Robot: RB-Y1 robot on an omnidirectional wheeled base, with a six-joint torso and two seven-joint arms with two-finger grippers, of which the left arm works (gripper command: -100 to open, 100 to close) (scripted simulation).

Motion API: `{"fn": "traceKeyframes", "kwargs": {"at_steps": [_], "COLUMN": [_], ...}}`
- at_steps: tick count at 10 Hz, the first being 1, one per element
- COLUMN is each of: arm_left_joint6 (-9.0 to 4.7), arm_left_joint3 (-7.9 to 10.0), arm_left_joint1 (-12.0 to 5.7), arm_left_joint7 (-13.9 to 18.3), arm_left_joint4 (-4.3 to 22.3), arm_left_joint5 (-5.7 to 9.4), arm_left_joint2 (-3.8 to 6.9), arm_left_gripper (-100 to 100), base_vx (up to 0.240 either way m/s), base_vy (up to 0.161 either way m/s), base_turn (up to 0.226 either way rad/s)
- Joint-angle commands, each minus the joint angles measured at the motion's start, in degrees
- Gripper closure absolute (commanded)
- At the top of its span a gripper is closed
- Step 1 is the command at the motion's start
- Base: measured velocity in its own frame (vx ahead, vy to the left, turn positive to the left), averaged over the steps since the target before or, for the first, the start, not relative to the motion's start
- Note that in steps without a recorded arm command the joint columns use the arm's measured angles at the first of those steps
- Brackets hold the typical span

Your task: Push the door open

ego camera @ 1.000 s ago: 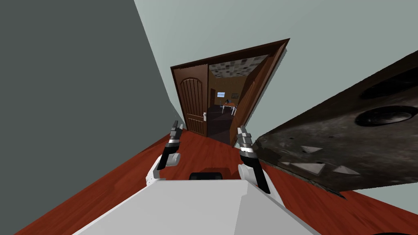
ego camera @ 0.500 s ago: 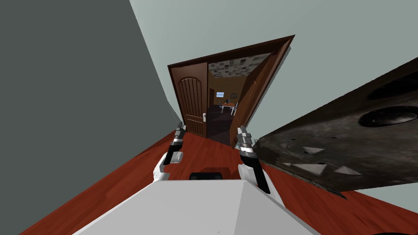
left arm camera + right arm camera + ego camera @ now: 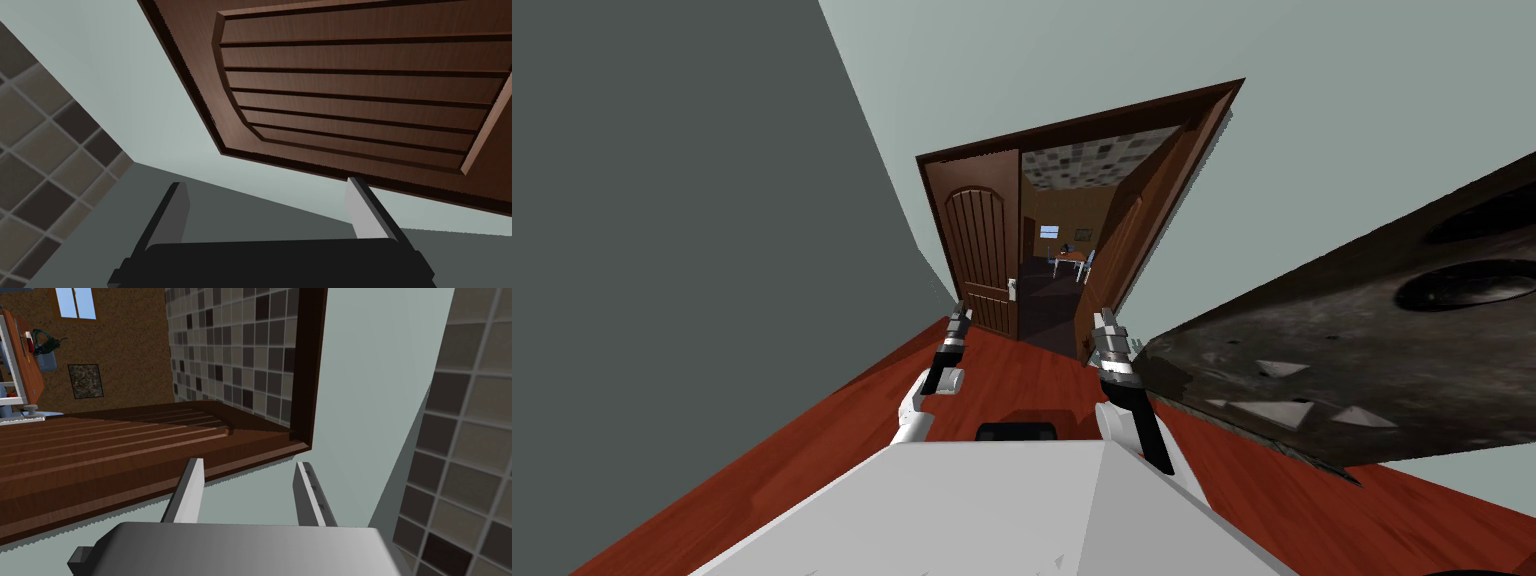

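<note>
— Door [image 3: 982,255], where?
— Ahead, across the red floor [image 3: 812,440]; one leaf closed, the other swung inward.
— Hands?
— The left hand [image 3: 963,315] and the right hand [image 3: 1105,320] are still well short of it, fingers apart.

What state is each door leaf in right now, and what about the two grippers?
Left door leaf: shut.
Right door leaf: swung open, away from me.
Left gripper: open, holding nothing, raised toward the left door leaf.
Right gripper: open, holding nothing, raised but still well short of the right door leaf.
</note>
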Motion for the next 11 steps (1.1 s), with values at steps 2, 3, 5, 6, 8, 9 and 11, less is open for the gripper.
{"fn": "traceKeyframes", "kwargs": {"at_steps": [2, 3, 5, 6, 8, 9, 11], "arm_left_joint6": [0.59, 0.64, 0.75, 0.80, 0.91, 0.96, 1.02], "arm_left_joint3": [-0.24, -0.30, -0.44, -0.50, -0.64, -0.70, -0.77], "arm_left_joint1": [-2.67, -3.72, -5.84, -6.90, -9.02, -10.08, -11.11], "arm_left_joint7": [0.08, 0.12, 0.22, 0.27, 0.36, 0.41, 0.45], "arm_left_joint4": [4.20, 6.05, 9.52, 11.42, 14.79, 16.60, 18.93], "arm_left_joint5": [-0.02, -0.02, -0.01, 0.00, 0.01, 0.02, 0.02], "arm_left_joint2": [0.04, 0.07, 0.11, 0.09, 0.04, 0.02, -0.04], "arm_left_gripper": [-100, -100, -100, -100, -100, -100, -100], "base_vx": [0.097, 0.107, 0.102, 0.089, 0.087, 0.093, 0.055], "base_vy": [0.044, 0.041, 0.042, 0.046, 0.036, 0.040, 0.041], "base_turn": [-0.046, -0.044, -0.046, -0.049, -0.045, -0.055, -0.019]}}
